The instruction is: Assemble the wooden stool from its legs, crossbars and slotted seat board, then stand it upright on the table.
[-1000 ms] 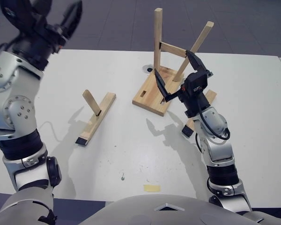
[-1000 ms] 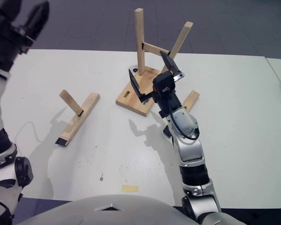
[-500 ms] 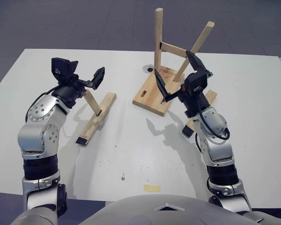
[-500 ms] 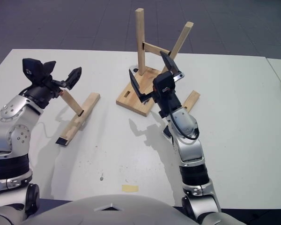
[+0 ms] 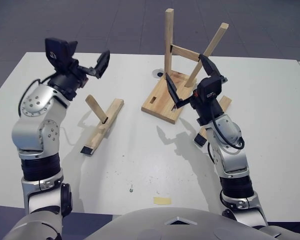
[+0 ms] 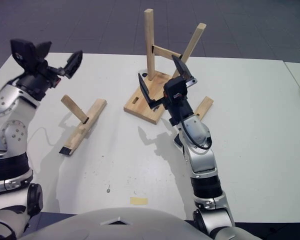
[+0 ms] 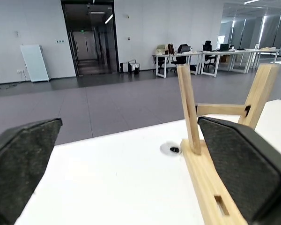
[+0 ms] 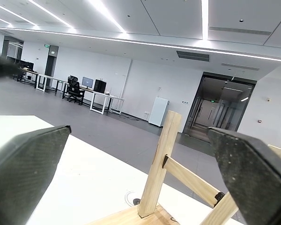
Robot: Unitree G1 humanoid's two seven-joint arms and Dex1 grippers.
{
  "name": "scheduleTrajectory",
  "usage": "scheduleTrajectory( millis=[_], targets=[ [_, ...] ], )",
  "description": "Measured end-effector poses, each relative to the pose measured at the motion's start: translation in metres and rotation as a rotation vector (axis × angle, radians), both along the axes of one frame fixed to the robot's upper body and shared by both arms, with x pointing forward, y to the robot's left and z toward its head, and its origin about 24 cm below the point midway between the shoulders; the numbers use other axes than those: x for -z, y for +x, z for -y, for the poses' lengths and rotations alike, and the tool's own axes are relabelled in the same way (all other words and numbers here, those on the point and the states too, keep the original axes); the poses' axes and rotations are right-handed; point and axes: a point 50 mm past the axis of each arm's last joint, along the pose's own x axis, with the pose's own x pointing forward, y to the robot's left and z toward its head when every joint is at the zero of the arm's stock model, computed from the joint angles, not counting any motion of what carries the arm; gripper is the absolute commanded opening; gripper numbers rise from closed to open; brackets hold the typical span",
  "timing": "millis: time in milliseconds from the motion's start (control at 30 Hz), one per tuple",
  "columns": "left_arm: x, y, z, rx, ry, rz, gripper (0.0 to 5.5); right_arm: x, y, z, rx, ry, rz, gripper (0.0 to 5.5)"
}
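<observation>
A: In what state are the grippers seen?

B: The left gripper (image 5: pixel 80 57) is held spread wide, with nothing between its pads (image 7: pixel 23 159). It is raised above the far left part of the table (image 5: pixel 140 160). The right gripper (image 5: pixel 189 77) is likewise spread, and nothing is clasped in it. It is poised beside the slanted leg, well above the seat board (image 5: pixel 160 105).

A: And where is the stool to be found?

B: The seat board is laid flat toward the far middle of the table. Two legs are set in it, an upright leg (image 5: pixel 168 40) and a slanted leg (image 5: pixel 212 45), and they are joined by a crossbar (image 5: pixel 182 51). Whether the slanted leg is touched by the right gripper cannot be told.

A: What lies farther out?

B: A loose wooden bar (image 5: pixel 104 126) is laid on the table nearer than the left gripper, with a short stick (image 5: pixel 96 107) standing tilted out of it. Another wooden piece (image 5: pixel 223 104) lies to the right of the seat board, partly hidden under the right arm. A slip of yellow tape (image 5: pixel 162 200) is seen near the front edge.
</observation>
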Motion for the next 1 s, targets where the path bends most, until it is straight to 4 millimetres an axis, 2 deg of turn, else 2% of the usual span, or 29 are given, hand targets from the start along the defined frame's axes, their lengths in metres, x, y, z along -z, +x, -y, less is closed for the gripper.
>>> scheduleTrajectory(
  millis=[133, 300, 500, 600, 667, 733, 767, 800, 900, 1000],
  targets=[
    [0.012, 0.003, -0.004, -0.041, 0.032, 0.051, 5.39, 0.000, 0.002, 0.003, 0.011, -0.001, 0.000, 5.40],
    [0.011, 0.003, -0.003, -0.030, 0.039, 0.060, 5.39, 0.000, 0.002, 0.005, 0.019, -0.003, 0.001, 5.40],
    [0.004, 0.002, -0.014, -0.062, 0.056, 0.055, 5.39, 0.000, 0.002, 0.002, 0.010, -0.001, -0.002, 5.40],
    [-0.008, -0.004, -0.016, -0.062, 0.045, 0.041, 5.39, 0.001, 0.002, 0.002, 0.010, 0.001, 0.000, 5.40],
    [-0.030, -0.010, -0.021, -0.062, 0.034, 0.084, 5.39, 0.002, 0.001, 0.002, 0.015, 0.004, -0.004, 5.40],
    [-0.060, -0.023, -0.026, -0.036, 0.054, 0.145, 5.39, 0.004, 0.000, 0.000, 0.016, 0.003, -0.008, 5.40],
    [-0.063, -0.030, -0.028, -0.014, 0.070, 0.132, 5.39, 0.005, -0.001, 0.000, 0.018, 0.001, -0.010, 5.40],
    [-0.058, -0.037, -0.031, 0.008, 0.092, 0.087, 5.39, 0.006, -0.002, 0.000, 0.023, 0.002, -0.013, 5.40],
    [-0.012, -0.060, -0.040, 0.047, 0.110, -0.180, 5.39, 0.009, -0.005, 0.002, 0.035, 0.003, -0.023, 5.40],
    [0.009, -0.073, -0.041, 0.070, 0.139, -0.300, 5.39, 0.011, -0.007, 0.002, 0.050, 0.006, -0.028, 5.40]
  ],
)
